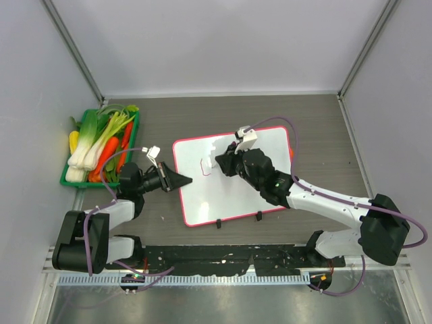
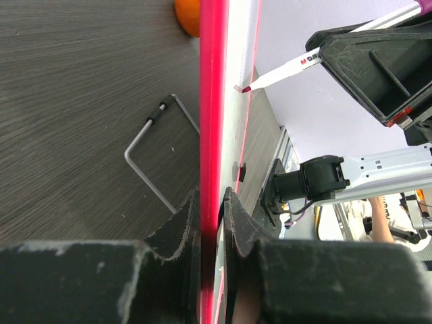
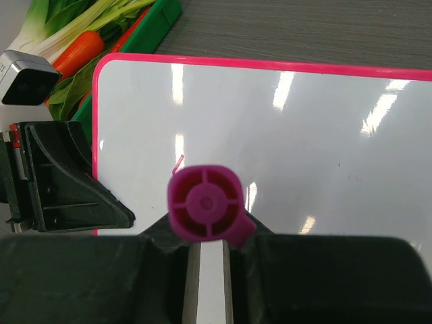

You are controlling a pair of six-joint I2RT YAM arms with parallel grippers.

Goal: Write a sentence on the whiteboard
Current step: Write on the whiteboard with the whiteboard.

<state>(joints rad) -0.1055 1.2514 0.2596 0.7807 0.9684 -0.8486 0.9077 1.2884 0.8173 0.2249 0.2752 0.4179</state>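
One whiteboard (image 1: 229, 196), one marker (image 2: 283, 69), one tray (image 3: 160, 20) (green)

The whiteboard (image 1: 226, 196) is lying mid-tabletop (image 1: 317, 121). A tray (image 1: 73, 183) of vegetables (image 1: 101, 142) is sitting to its left. The left hand (image 1: 183, 181) is clamping its left edge, and the right hand (image 1: 219, 162) is holding a marker (image 2: 283, 69) over its left half.

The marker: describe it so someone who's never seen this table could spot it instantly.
Find the pink-framed whiteboard mid-table. Over it, the right gripper holds the marker: a white barrel with a magenta end cap and red tip, the only pen here.
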